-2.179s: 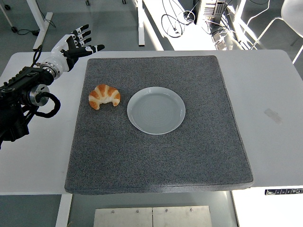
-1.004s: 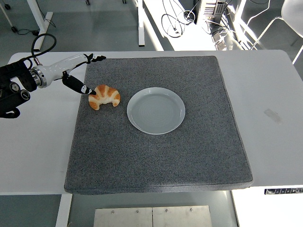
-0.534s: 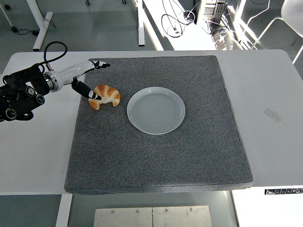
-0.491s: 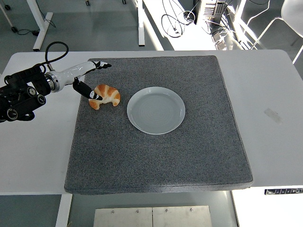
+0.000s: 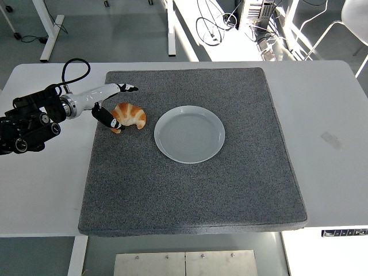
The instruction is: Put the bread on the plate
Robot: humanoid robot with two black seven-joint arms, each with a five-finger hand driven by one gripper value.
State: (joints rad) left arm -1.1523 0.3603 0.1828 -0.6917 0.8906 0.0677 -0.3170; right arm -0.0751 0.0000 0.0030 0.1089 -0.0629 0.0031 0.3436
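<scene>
L hand [image 5: 109,103] reaches in from the left edge, fingers [image 5: 127,88] spread, stretched out flat behind the bread [image 5: 130,115]; thumb's dark tip sits against its left end. Nothing gripped. The bread, 1 croissant, lies on the grey mat [image 5: 195,190] just left of the white plate [image 5: 189,134], not touching it. Mat covers most of the white table [image 5: 328,115].

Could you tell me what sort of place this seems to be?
Probably a lab or office workspace: a white table with a grey mat, desk legs and loose cables on the floor behind.
</scene>
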